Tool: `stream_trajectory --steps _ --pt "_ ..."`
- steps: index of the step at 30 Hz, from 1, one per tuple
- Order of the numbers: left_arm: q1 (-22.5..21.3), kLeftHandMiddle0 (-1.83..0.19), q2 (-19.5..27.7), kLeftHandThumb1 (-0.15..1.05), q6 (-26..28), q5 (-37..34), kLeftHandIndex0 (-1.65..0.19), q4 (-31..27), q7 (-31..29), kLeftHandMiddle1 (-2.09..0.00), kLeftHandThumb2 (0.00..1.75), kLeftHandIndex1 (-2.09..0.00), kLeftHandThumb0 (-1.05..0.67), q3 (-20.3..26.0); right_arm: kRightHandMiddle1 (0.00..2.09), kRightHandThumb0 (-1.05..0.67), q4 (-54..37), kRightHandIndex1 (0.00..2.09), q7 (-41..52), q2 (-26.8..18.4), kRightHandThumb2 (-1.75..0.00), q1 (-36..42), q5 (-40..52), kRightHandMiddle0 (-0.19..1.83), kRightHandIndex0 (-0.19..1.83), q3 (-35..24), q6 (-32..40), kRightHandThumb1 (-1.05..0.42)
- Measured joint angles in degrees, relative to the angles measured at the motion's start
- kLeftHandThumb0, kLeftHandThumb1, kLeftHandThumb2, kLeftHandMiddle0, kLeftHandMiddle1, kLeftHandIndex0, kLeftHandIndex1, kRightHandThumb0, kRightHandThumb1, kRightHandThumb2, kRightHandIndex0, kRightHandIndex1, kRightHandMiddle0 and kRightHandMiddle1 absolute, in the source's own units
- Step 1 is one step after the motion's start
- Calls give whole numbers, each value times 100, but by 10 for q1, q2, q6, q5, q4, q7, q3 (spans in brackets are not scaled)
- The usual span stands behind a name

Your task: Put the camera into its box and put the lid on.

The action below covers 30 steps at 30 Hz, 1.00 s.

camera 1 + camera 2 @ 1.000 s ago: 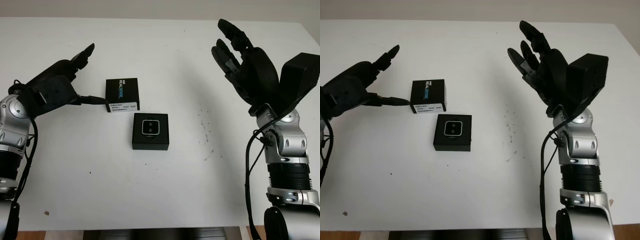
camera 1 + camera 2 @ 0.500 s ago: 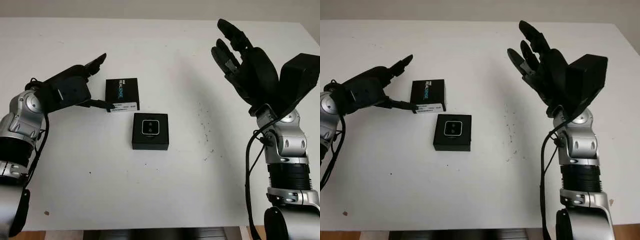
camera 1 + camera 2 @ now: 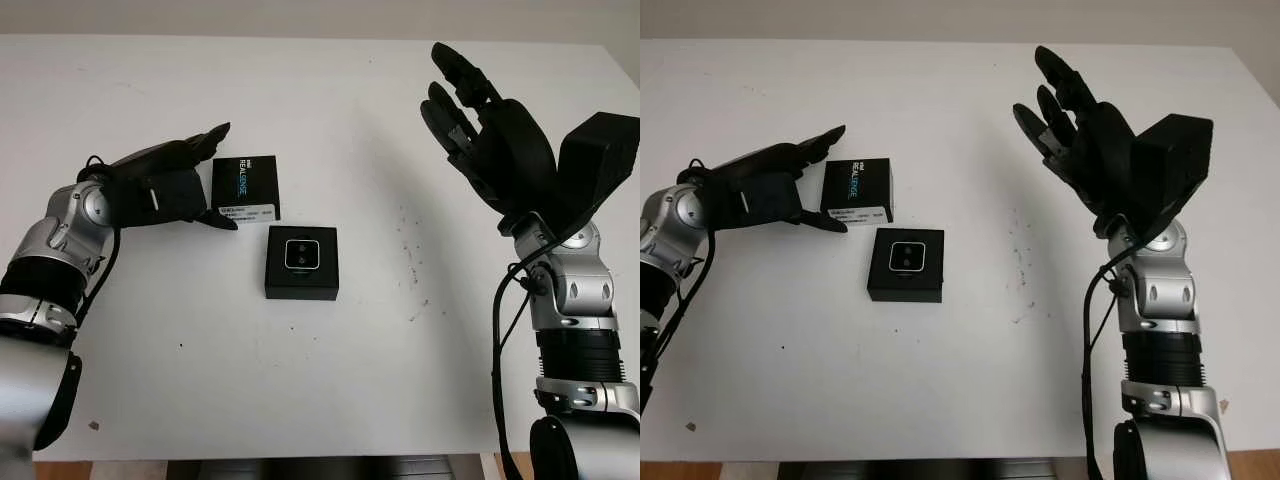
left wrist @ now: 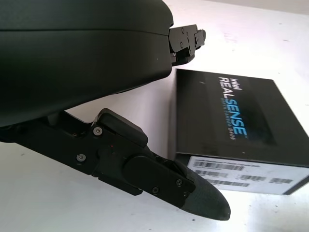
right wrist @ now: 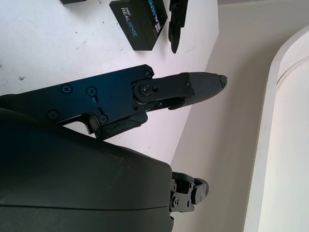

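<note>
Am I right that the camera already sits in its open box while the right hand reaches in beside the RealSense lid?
Not quite: it is the left hand that reaches in beside the RealSense lid, as the left eye view shows. The right hand is raised, open, off to the side. The camera does sit in its open box.

Lab-like test bench, bare white table [image 3: 300, 380], plain wall [image 5: 217, 96]

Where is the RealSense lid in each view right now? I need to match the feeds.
Left eye view: lid, upper left of centre, beside the left hand.
Right eye view: lid, likewise placed.
Left wrist view: lid beyond the fingers.
Right wrist view: lid on the table.
Shared landmark: its REALSENSE lettering.
</note>
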Motion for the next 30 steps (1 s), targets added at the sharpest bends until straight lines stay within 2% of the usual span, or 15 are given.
stream_trajectory --steps 8,13,21,22,23,25,27,30 --pt "-17 5 -21 86 -25 -12 8 51 15 -8 4 -9 -73 -2 18 -66 1 4 -4 2 -19 1 2 -2 -7 2 3 -105" --pt "-17 -14 -28 82 -57 -39 -5 71 30 -12 4 -14 -65 11 20 -66 1 4 -7 2 -19 1 2 -1 -6 5 3 -105" --pt "-17 -47 -38 80 -86 -96 -34 89 10 -27 5 -27 -36 44 22 -70 1 5 -10 2 -19 2 -9 -1 -6 10 -4 -105" --pt "-17 -48 -38 80 -88 -96 -37 90 10 -33 5 -31 -32 44 23 -70 1 5 -10 2 -19 2 -10 -1 -5 10 -4 -105" --pt "-17 -44 -38 82 -90 -96 -39 90 9 -55 5 -40 -24 44 23 -69 1 5 -10 2 -20 2 -10 -2 -5 10 -4 -105" --pt "-17 -43 -38 86 -94 -96 -42 90 9 -81 6 -58 -15 47 23 -68 1 5 -8 2 -20 2 -11 -2 -6 10 -4 -105" --pt "-17 -48 -37 89 -96 -95 -44 89 14 -94 6 -77 -8 47 23 -68 1 5 -6 2 -20 2 -11 -1 -6 10 -4 -105" --pt "-17 -50 -36 91 -101 -87 -46 84 23 -106 5 -101 -8 46 25 -69 1 5 -5 2 -19 2 -10 -1 -6 9 -4 -105"
